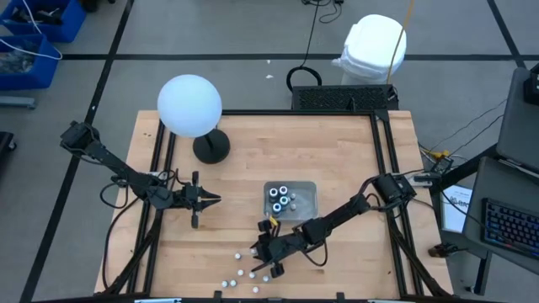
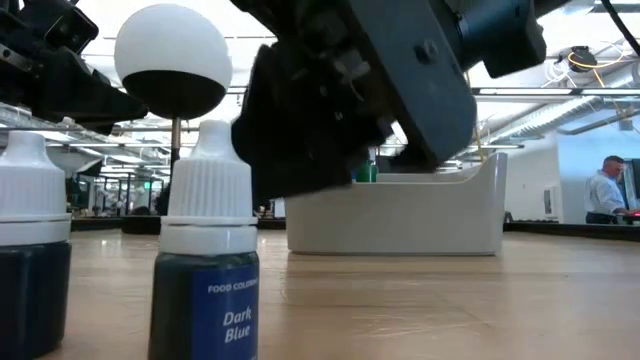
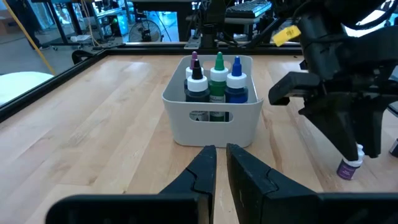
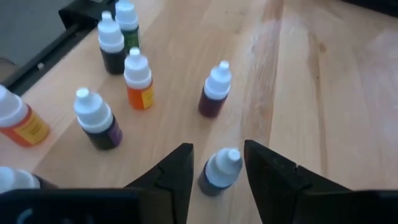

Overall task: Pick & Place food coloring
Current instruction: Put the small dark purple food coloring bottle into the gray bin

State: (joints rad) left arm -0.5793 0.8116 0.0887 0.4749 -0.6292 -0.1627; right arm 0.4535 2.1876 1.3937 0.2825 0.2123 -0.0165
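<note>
Right gripper (image 4: 217, 152): sits low over the front part of the wooden table (image 1: 337, 143), fingers parted and straddling one small upright food coloring bottle (image 4: 219, 171) with a white cap and dark contents; looks to leave a thin gap on each side of the cap, so not gripping it, though contact cannot be ruled out. Same gripper from above (image 1: 268, 261): lies at the end of the right arm, which reaches diagonally in from the table's right edge, just in front of the tray. Loose small bottles (image 1: 240, 276): stand scattered near the table's front edge, close to this gripper; include an orange one (image 4: 140, 81), a reddish-purple one (image 4: 214, 93) and a dark violet one (image 4: 96, 121), all upright and apart from one another. Bottle labelled "Dark Blue" (image 2: 207, 270): fills the near foreground of the low view, upright, white ribbed cap. Tray (image 3: 186, 124): pale, rectangular, mid-table; holds four bigger bottles (image 3: 216, 81) upright and bunched together, tops black, green, blue and pink. Left gripper (image 3: 221, 152): hangs over the left half of the table (image 1: 215, 199), pointing toward the tray and well apart from it, fingers nearly together with only a slit between, holding nothing. White ball lamp on a dark stand (image 1: 189, 105): stands at the table's back left
</note>
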